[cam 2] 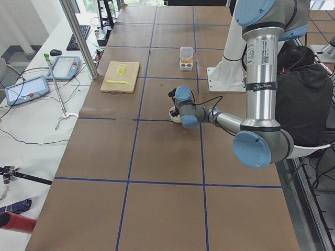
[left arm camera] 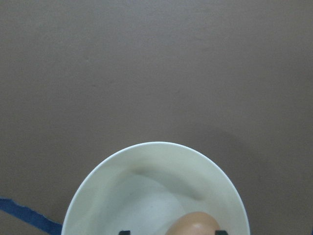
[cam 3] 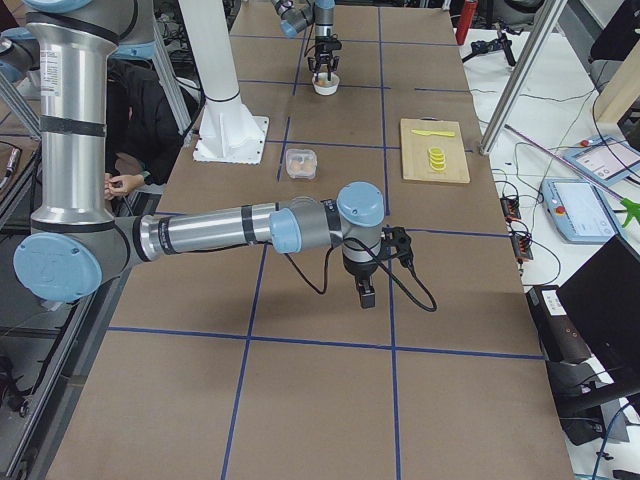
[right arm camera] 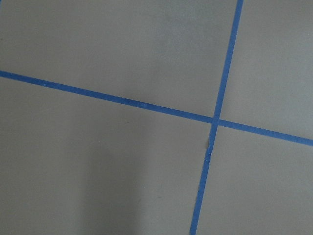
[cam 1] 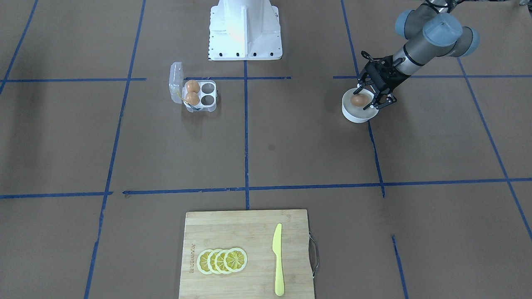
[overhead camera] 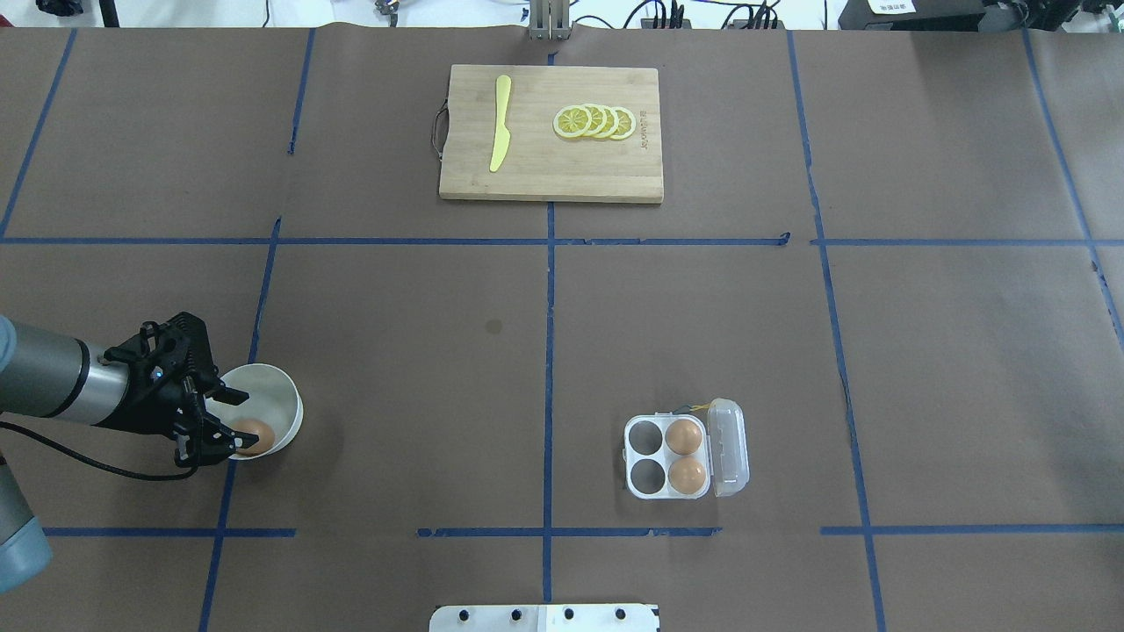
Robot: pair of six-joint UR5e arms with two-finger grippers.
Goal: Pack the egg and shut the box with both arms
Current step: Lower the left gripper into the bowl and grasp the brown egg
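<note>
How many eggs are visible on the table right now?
3. Two eggs fill the box's cells beside its open lid; the third egg lies in the white bowl, at the left hand.

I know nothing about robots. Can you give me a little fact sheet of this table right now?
Loose egg: lying in the white bowl
Left pincer: open, straddling that egg
Right pincer: hanging above the table; open
Box: lid open, two eggs inside, two cells empty
Elsewhere: cutting board with lemon slices and yellow knife
</note>
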